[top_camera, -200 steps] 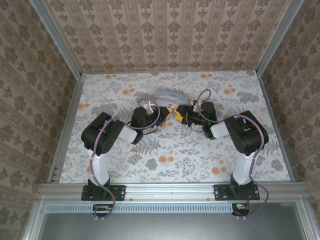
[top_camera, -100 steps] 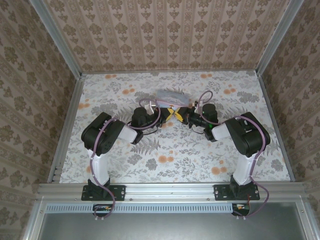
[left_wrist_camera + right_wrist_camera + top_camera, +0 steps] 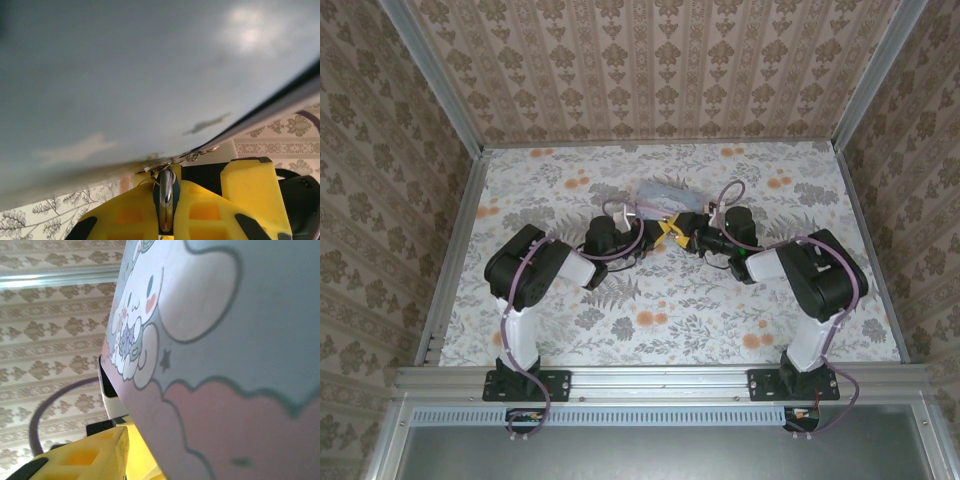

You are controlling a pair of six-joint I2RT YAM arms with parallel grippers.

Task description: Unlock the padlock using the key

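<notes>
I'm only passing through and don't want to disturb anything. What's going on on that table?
Two robot arms are working at a padlock. The left gripper is shut on the small teal padlock, right against the edge of the cartoon-printed tin on the table. The right gripper faces it closely. Whether it holds a key cannot be told.
</notes>
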